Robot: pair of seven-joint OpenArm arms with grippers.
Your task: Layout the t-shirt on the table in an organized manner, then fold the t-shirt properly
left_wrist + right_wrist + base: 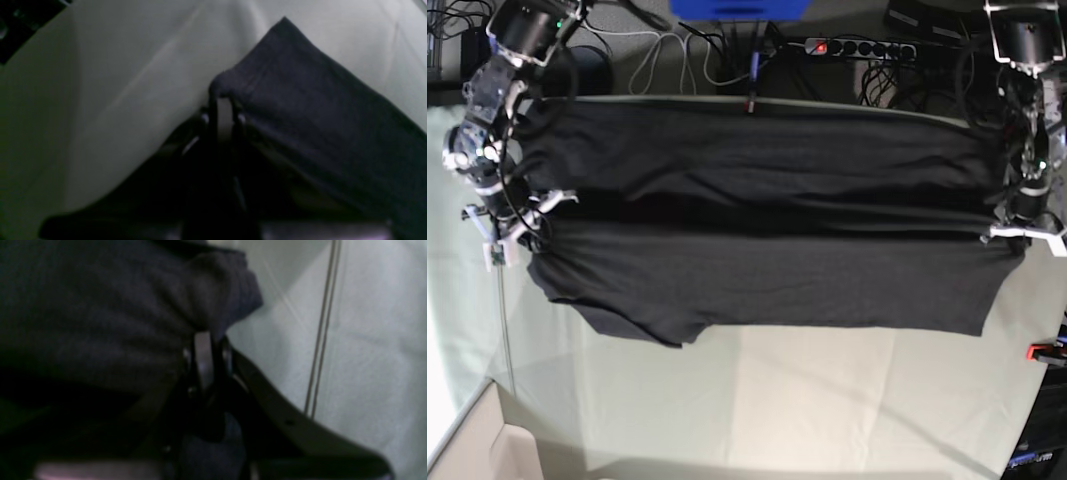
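1. Base view is showing the t-shirt [767,270] stretching across the table [827,400] from its left edge to its right edge, doubled along a dark horizontal crease.
2. The left gripper [223,100] is clamping, jaws closed, on a cloth edge; the right gripper [208,336] is pinching a bunched edge likewise (both wrist views are blurry).
3. Judging by this, a lengthwise fold is being carried over.
4. Next, both arms should be lowering together, keeping the cloth taut, before releasing.

Both arms reach in from the top corners. The left gripper [1023,232] at three o'clock and the right gripper [515,232] at nine are clamped tight on cloth.
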